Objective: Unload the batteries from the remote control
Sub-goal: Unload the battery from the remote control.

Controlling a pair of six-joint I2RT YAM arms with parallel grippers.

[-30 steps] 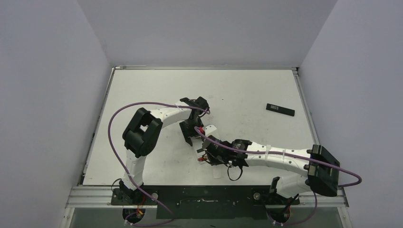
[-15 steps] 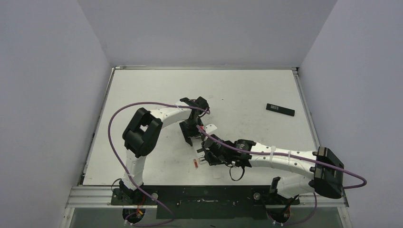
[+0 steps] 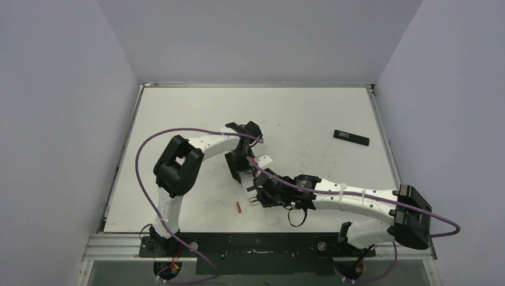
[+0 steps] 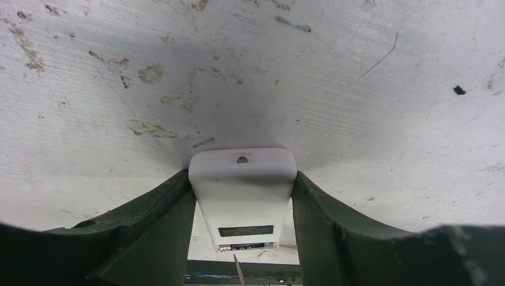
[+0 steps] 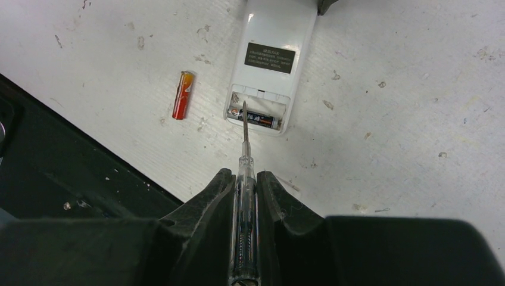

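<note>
The white remote control (image 5: 275, 42) lies back-up on the table, its battery compartment open. My left gripper (image 4: 242, 179) is shut on the remote's sides at its far end. My right gripper (image 5: 245, 176) is shut on a clear-handled screwdriver (image 5: 244, 196). The screwdriver's tip hovers above the compartment, over a dark battery (image 5: 262, 121) that still sits inside. That battery shows as a thin strip (image 4: 247, 246) in the left wrist view. A reddish-brown battery (image 5: 183, 95) lies loose on the table left of the remote; from above this same battery (image 3: 238, 207) sits near the front edge.
A black rectangular piece (image 3: 351, 137) lies at the back right. A small white piece (image 3: 264, 159) sits beside the left gripper (image 3: 238, 171). The table's dark front rail (image 5: 71, 179) runs close below the loose battery.
The reddish-brown battery has rolled out to the left, away from the remote and my right gripper. The right arm shifted slightly. The left arm has not moved.
</note>
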